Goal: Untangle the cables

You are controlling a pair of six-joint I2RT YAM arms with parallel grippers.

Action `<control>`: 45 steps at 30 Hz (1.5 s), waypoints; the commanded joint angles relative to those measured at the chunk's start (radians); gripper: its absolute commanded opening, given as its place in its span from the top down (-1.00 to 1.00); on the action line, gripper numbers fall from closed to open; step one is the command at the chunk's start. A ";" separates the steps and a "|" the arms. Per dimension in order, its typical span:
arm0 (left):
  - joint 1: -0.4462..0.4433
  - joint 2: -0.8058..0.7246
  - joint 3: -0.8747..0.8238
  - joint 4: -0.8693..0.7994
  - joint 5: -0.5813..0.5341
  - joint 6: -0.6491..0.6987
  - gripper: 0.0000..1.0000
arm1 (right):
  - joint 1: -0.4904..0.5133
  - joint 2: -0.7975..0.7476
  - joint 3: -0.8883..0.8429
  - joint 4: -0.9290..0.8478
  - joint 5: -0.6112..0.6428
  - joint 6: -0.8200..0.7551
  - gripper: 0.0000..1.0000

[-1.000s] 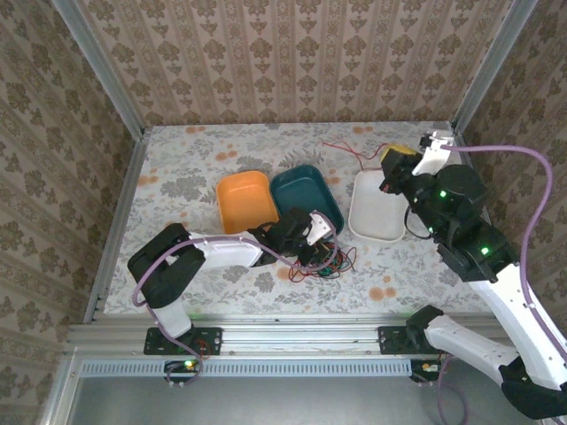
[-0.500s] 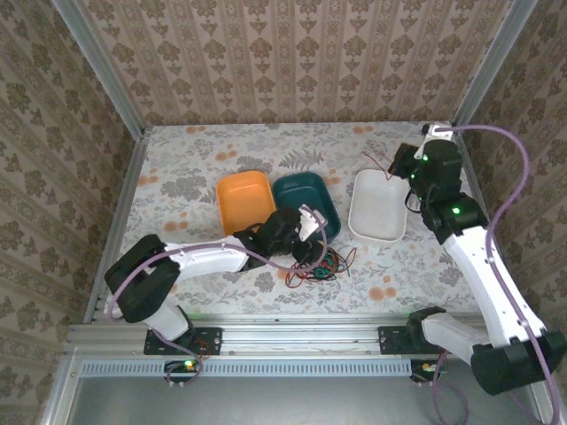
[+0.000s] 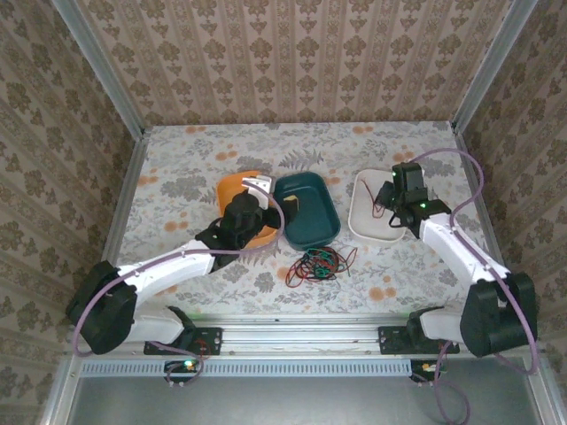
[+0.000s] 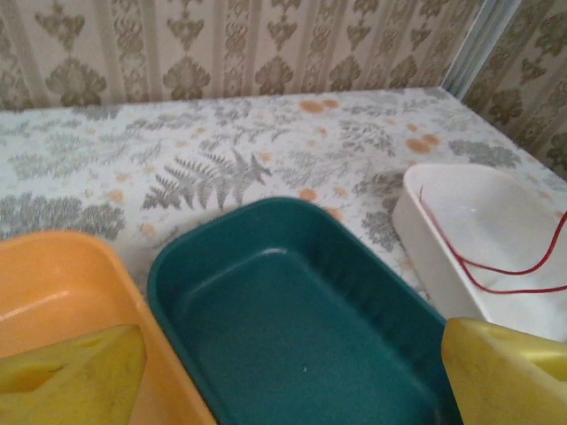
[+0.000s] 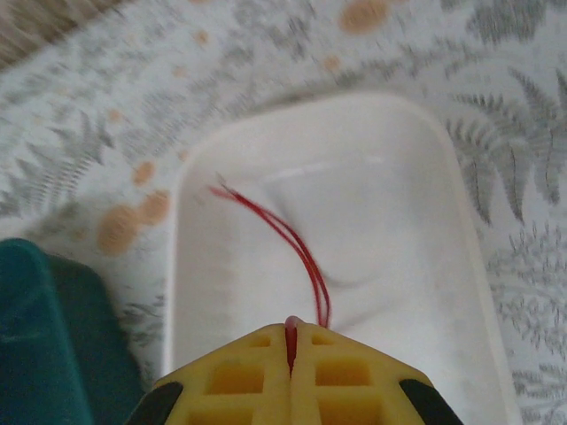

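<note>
— In the white tray (image 5: 399, 230), which way does the red cable (image 5: 297, 248) run?
— Its long axis goes from the right gripper (image 5: 291, 341) away along the tray floor, slanting to the left in the right wrist view. The free end points at the tray's far left corner. It lies as two strands side by side.
— And the jaws there?
— Clenched on the red cable, pads together.
— The left gripper (image 4: 288, 341)?
— Released, its fingers spread wide with nothing between them, above the seam of the orange tray (image 4: 53, 292) and the teal tray (image 4: 354, 266).
— What has changed in the last second?
— The left gripper was down at the tangle of cables (image 3: 319, 263). It has let go and drawn back to the trays. The right arm was raised, with the red cable strung out behind the tray. Now it is low over the white tray, with the cable inside.
— Counts?
— Three trays, two grippers, one cable in the white tray. There is one tangle of red, green and dark strands on the table (image 3: 177, 159) in front of the teal tray. I cannot tell how many cables are in it.
</note>
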 commanded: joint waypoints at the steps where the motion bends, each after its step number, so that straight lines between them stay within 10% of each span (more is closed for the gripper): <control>1: -0.014 -0.005 -0.009 -0.035 -0.010 -0.055 -0.76 | 0.008 0.067 -0.025 -0.064 0.038 0.078 1.00; 12: -0.077 0.059 0.051 -0.087 -0.028 0.000 -0.80 | 0.016 0.176 0.011 -0.168 0.077 0.139 0.76; 17: -0.079 0.075 0.072 -0.094 -0.028 0.019 -0.82 | 0.017 0.055 0.045 -0.201 0.145 0.148 -0.29; 19: -0.079 0.079 0.075 -0.102 -0.030 0.028 -0.83 | 0.018 0.008 0.053 -0.199 0.154 0.143 -0.99; 25: -0.085 0.093 0.084 -0.139 0.005 0.093 -0.85 | 0.059 -0.113 0.054 -0.187 0.115 0.067 -0.92; 35: -0.088 0.104 0.083 -0.315 0.139 0.137 -0.90 | 0.403 -0.083 -0.013 -0.179 -0.450 -0.242 -0.44; 40: -0.084 0.084 0.065 -0.368 0.151 0.140 -0.90 | 0.446 -0.079 -0.074 -0.185 -0.309 -0.167 0.05; 45: -0.143 0.101 0.080 -0.381 0.199 0.233 -0.90 | 0.443 -0.129 -0.122 -0.244 -0.120 -0.099 0.02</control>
